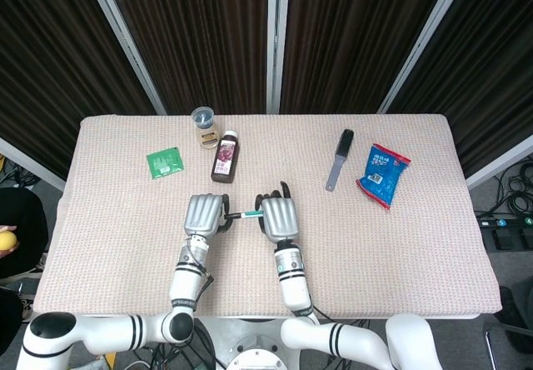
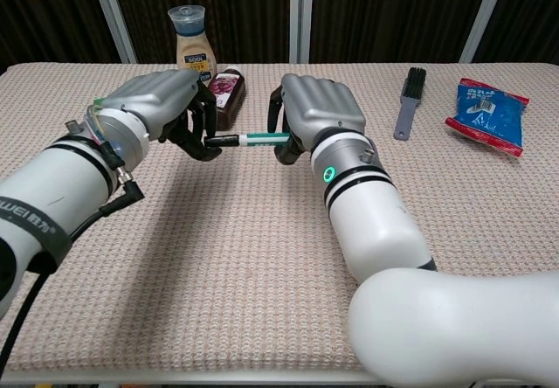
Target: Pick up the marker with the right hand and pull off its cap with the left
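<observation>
The marker (image 2: 258,137) is a white and green pen with a black cap (image 2: 222,141). It is held level just above the table, between both hands. My right hand (image 2: 316,113) grips the barrel at its right end, and my left hand (image 2: 160,108) pinches the black cap at its left end. The cap still sits on the barrel with no gap showing. From the head view the left hand (image 1: 206,213) and right hand (image 1: 278,217) sit side by side at the table's middle front, with the marker (image 1: 246,215) bridging them.
A dressing bottle (image 1: 204,125) and a dark juice bottle (image 1: 225,157) stand behind the hands. A green packet (image 1: 165,163) lies at the left. A black brush (image 1: 340,158) and a blue snack bag (image 1: 383,174) lie at the right.
</observation>
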`<state>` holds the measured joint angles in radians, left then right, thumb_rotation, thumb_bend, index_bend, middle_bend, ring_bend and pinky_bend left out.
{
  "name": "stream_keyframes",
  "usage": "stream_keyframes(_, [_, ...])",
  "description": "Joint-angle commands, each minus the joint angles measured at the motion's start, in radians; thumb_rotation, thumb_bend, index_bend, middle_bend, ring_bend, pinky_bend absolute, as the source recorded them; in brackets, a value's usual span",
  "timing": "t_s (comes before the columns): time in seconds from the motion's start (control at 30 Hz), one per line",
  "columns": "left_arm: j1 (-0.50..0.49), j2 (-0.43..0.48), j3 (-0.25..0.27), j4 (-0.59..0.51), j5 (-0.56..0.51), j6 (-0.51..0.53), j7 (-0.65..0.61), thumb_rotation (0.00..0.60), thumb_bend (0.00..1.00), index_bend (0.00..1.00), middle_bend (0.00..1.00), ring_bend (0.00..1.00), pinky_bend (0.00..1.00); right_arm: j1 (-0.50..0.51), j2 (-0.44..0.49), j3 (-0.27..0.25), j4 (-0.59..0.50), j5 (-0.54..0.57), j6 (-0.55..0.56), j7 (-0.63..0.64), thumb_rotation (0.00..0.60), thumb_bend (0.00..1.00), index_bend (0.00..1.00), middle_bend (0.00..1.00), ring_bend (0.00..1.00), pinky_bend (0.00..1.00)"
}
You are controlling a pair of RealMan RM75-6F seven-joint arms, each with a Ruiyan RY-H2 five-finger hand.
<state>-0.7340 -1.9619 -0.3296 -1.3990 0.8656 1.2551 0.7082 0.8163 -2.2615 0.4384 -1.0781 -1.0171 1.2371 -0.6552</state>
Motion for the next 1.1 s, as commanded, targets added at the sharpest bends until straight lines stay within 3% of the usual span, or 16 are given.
stream_keyframes(0.03, [0.002, 0.003, 0.001, 0.001, 0.001, 0.002, -0.002, 0.600, 0.31, 0.63, 0.64, 0.58, 0.67, -0.003, 0.003, -0.002, -0.001, 0.000, 0.000, -0.002, 0.600, 0.33, 0.68, 0.63, 0.33, 0.12])
stream_keyframes(0.37, [0.029, 0.032, 0.016, 0.002, 0.020, -0.009, -0.069, 0.600, 0.31, 0.64, 0.64, 0.58, 0.67, -0.042, 0.028, -0.033, -0.010, -0.006, 0.010, 0.001, 0.600, 0.33, 0.68, 0.63, 0.33, 0.12])
stream_keyframes(0.7, [0.089, 0.052, 0.080, 0.086, 0.077, -0.060, -0.233, 0.600, 0.31, 0.62, 0.63, 0.57, 0.67, -0.111, 0.086, -0.079, -0.017, -0.004, 0.005, 0.023, 0.600, 0.33, 0.68, 0.63, 0.33, 0.12])
stream_keyframes(0.8, [0.106, 0.056, 0.104, 0.111, 0.091, -0.092, -0.279, 0.600, 0.22, 0.56, 0.56, 0.51, 0.62, -0.121, 0.096, -0.089, -0.008, 0.005, -0.020, 0.030, 0.600, 0.32, 0.68, 0.62, 0.33, 0.13])
stream_keyframes(0.87, [0.112, 0.063, 0.111, 0.117, 0.104, -0.109, -0.311, 0.600, 0.13, 0.48, 0.47, 0.41, 0.54, -0.125, 0.108, -0.096, -0.016, 0.018, -0.049, 0.026, 0.600, 0.28, 0.61, 0.56, 0.28, 0.11])
stream_keyframes(0.97, [0.116, 0.071, 0.116, 0.125, 0.128, -0.114, -0.329, 0.600, 0.07, 0.39, 0.34, 0.30, 0.44, -0.133, 0.130, -0.103, -0.044, 0.022, -0.067, 0.028, 0.600, 0.14, 0.41, 0.38, 0.16, 0.06])
stream_keyframes(1.03, [0.118, 0.074, 0.114, 0.126, 0.147, -0.101, -0.334, 0.600, 0.06, 0.37, 0.30, 0.27, 0.40, -0.140, 0.143, -0.104, -0.062, 0.010, -0.063, 0.047, 0.600, 0.10, 0.34, 0.31, 0.11, 0.05])
stream_keyframes(1.1, [0.121, 0.080, 0.111, 0.120, 0.159, -0.091, -0.339, 0.600, 0.06, 0.36, 0.30, 0.26, 0.38, -0.148, 0.155, -0.107, -0.082, 0.002, -0.057, 0.061, 0.600, 0.09, 0.32, 0.29, 0.10, 0.05])
